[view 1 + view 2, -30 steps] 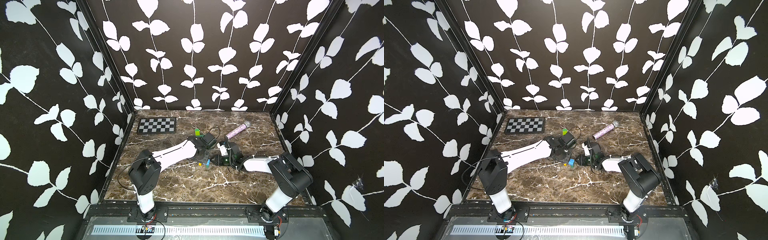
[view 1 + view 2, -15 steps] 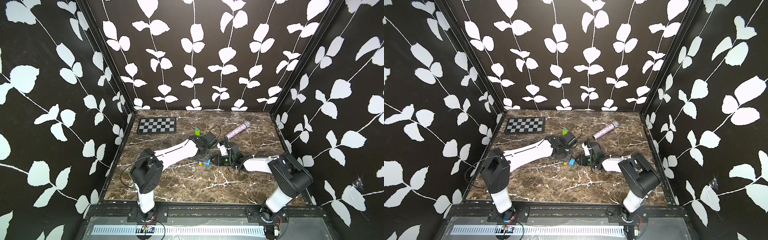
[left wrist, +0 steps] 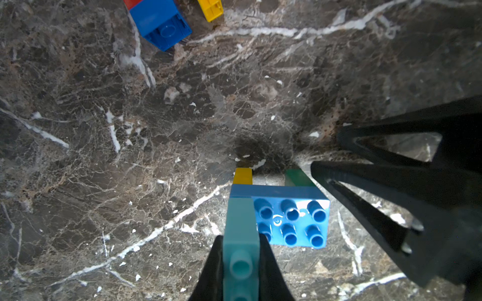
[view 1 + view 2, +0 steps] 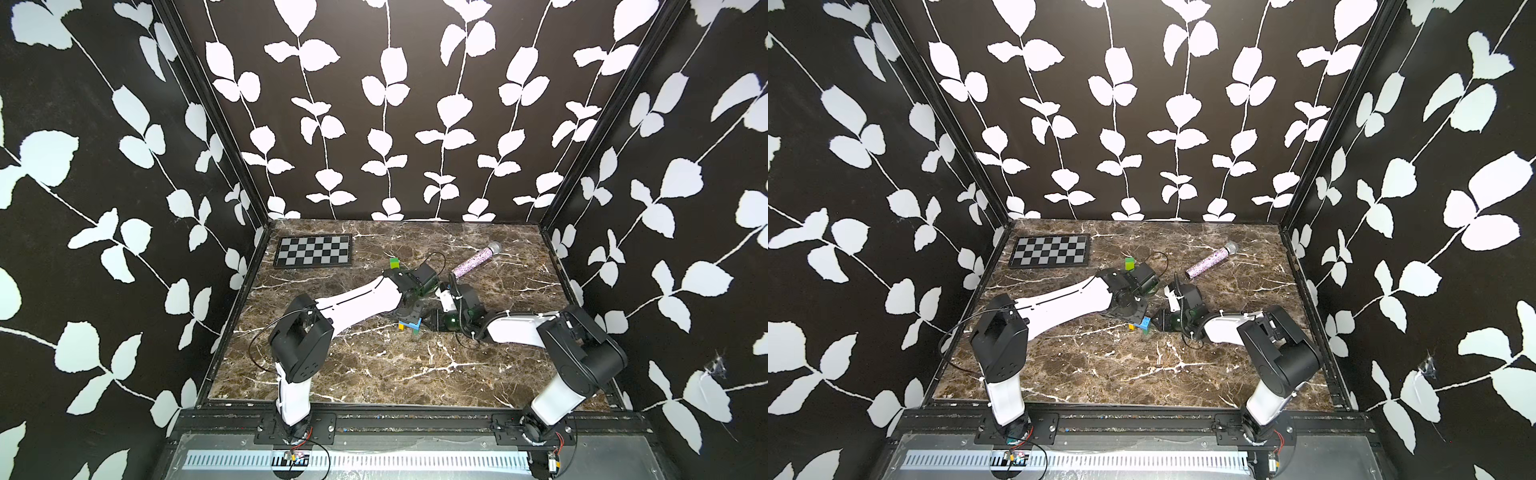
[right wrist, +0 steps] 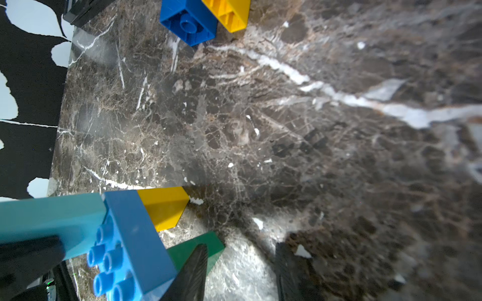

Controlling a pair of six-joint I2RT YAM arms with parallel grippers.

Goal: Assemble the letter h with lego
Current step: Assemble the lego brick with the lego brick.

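Note:
A small lego assembly [image 4: 409,325] stands on the marble table in the middle, also seen in a top view as the assembly [image 4: 1142,323]. It is a light teal brick [image 3: 241,221] joined to a blue studded brick [image 3: 289,221], with a yellow brick [image 3: 242,176] and a dark green brick [image 3: 297,178] under them. My left gripper [image 3: 240,238] is shut on the teal brick. My right gripper [image 5: 241,247] is open right beside the assembly. One finger [image 5: 193,271] lies against the green brick [image 5: 208,239], and only marble shows between the fingers.
Loose blue [image 3: 159,20], yellow [image 3: 211,9] and red [image 3: 130,2] bricks lie a short way off. A lime-and-green brick stack [image 4: 394,262] stands behind the left wrist. A glittery microphone [image 4: 476,259] lies at the back right, a chequered board [image 4: 314,250] at the back left.
The left arm's elbow has shifted slightly. The left gripper has shifted and turned slightly, and the assembly with it. The right gripper and the loose bricks stay where they were.

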